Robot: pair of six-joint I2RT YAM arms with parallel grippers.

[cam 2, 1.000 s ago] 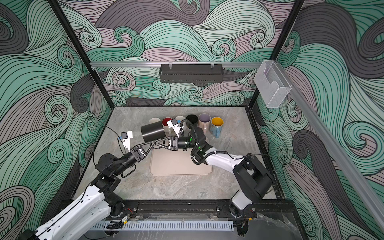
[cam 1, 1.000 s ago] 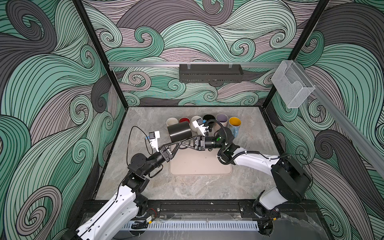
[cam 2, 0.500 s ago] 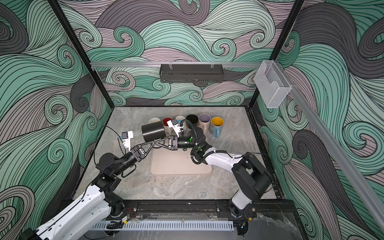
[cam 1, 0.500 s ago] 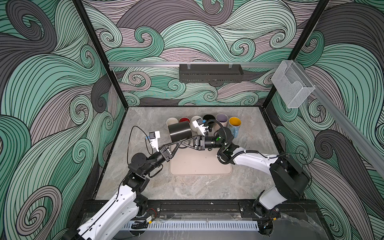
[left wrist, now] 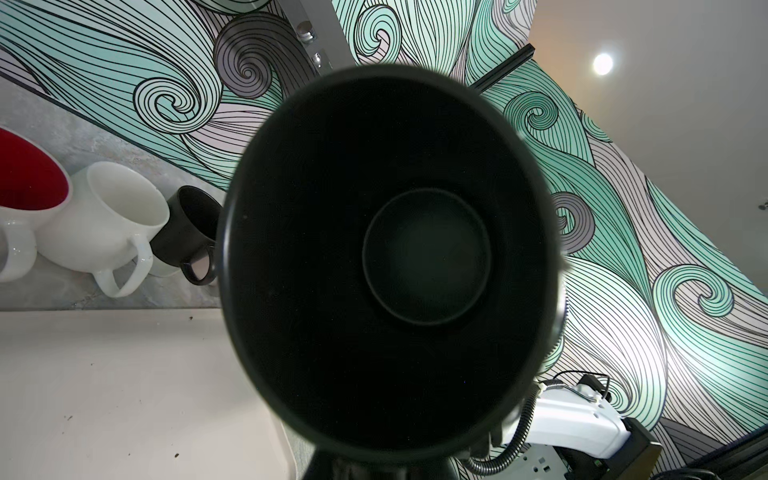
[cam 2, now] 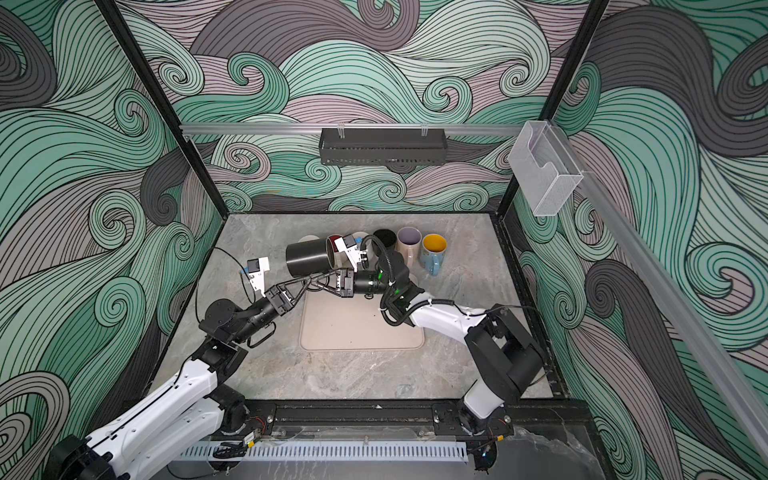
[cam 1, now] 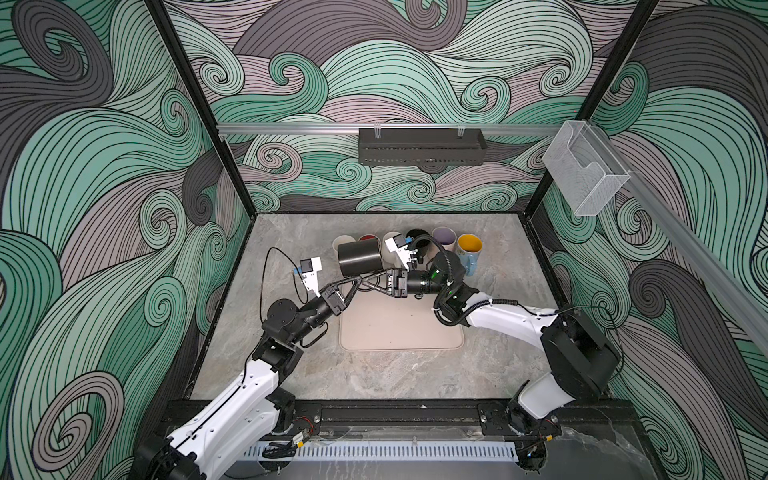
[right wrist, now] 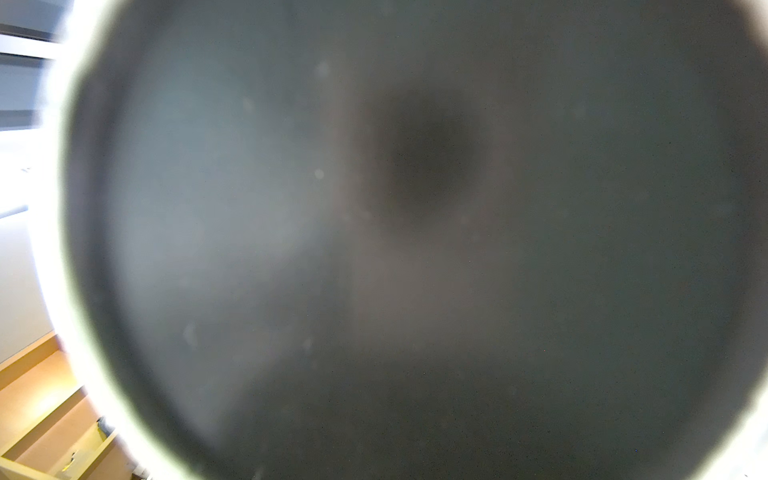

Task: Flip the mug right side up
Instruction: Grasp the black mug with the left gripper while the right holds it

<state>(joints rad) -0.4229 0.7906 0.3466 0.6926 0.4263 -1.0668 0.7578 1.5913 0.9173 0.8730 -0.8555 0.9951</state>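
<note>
The left gripper (cam 1: 360,283) has been closed within the last second. Its jaws, previously part open, are now drawn narrow beneath the black mug (cam 1: 359,257). Contact is judged to be on the handle, which is hidden under the body in both top views. The right gripper (cam 1: 371,282) has remained clamped at the same spot. It enters from 3 o'clock and the left from 8 o'clock, and the two meet almost tip to tip.

The mug is held on its side, clear of the beige mat (cam 1: 399,330), above the mat's 12 o'clock edge. Its open mouth is presented to the left wrist camera. Its base fills the right wrist view, out of focus. The row of upright mugs (cam 1: 441,237) stands just beyond, at 12 to 1 o'clock.

A two-gripper hold is indicated, so a handover is judged to be in progress. The task is not complete. Release by the right gripper and a further quarter turn are required before the mug is set down mouth up.
</note>
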